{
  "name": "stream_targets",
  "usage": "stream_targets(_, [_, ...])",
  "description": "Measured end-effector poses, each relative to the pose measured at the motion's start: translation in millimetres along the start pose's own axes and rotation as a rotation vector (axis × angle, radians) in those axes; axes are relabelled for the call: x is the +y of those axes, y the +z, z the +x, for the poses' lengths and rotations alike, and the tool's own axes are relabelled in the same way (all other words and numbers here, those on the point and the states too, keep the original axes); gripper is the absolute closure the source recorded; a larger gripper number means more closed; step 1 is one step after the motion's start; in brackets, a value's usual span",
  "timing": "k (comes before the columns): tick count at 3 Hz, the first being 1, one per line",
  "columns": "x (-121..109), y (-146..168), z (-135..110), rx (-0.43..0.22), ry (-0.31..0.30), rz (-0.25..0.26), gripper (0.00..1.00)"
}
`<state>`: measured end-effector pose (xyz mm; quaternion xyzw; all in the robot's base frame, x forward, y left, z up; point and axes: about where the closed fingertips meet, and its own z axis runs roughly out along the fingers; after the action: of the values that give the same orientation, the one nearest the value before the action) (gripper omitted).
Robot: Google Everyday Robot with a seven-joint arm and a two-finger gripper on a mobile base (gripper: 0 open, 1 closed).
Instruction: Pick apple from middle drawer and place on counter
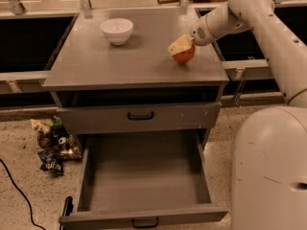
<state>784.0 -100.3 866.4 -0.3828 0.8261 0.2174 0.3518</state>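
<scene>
The apple [185, 57] is red-orange and sits low at the right side of the grey counter [129, 63], touching or just above its surface. My gripper [181, 50] reaches in from the upper right and is opening around the apple, with a cream fingertip [178, 45] over its top left. The middle drawer [144, 176] is pulled fully open below, and its wide grey floor is bare.
A white bowl [117, 30] stands at the counter's back left. The shallower drawer front [140, 115] above the open drawer is closed. Litter [53, 145] and a black cable [19, 190] lie on the floor at left. Dark bays [29, 42] flank the cabinet. My white base [271, 171] fills the lower right.
</scene>
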Motion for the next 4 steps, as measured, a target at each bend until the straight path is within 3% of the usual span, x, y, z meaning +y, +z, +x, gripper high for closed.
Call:
stream_targets(3, [-0.3,7.8,10.8,0.028,0.026,-0.032,0.11])
stream_targets(4, [-1.1,4.1,9.2,0.033,0.022,-0.030,0.00])
